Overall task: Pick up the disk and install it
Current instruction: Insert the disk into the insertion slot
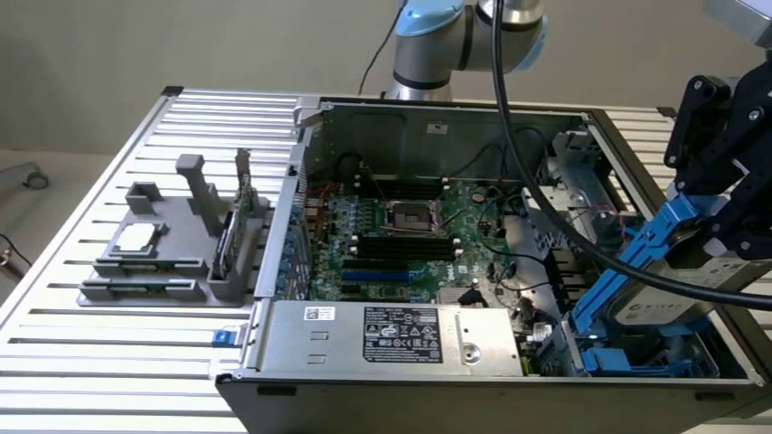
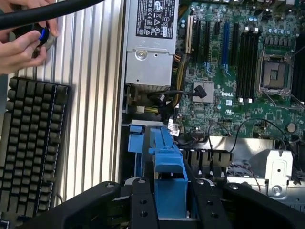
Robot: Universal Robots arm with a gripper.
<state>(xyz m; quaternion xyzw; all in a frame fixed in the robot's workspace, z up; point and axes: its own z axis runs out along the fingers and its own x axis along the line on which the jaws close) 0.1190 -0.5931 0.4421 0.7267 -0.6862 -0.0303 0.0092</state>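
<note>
The disk [image 1: 671,297], silver-grey with a white label and a blue plastic carrier [image 1: 637,258], hangs tilted over the front right corner of the open computer case [image 1: 483,384]. My black gripper [image 1: 714,237] is shut on it from above. In the wrist view the carrier [image 2: 169,160] sits clamped between my two black fingers [image 2: 143,202]. Just below the disk is the blue drive bay [image 1: 639,363], and the carrier's lower end reaches down to it.
A grey power-supply box [image 1: 386,333] lies at the case's front, with the green motherboard [image 1: 399,240] behind it. A thick black cable [image 1: 531,190] crosses the case. A grey fixture [image 1: 169,258] stands on the slatted table [image 1: 108,371]. A keyboard [image 2: 28,143] and a person's hands [image 2: 21,43] are beside the case.
</note>
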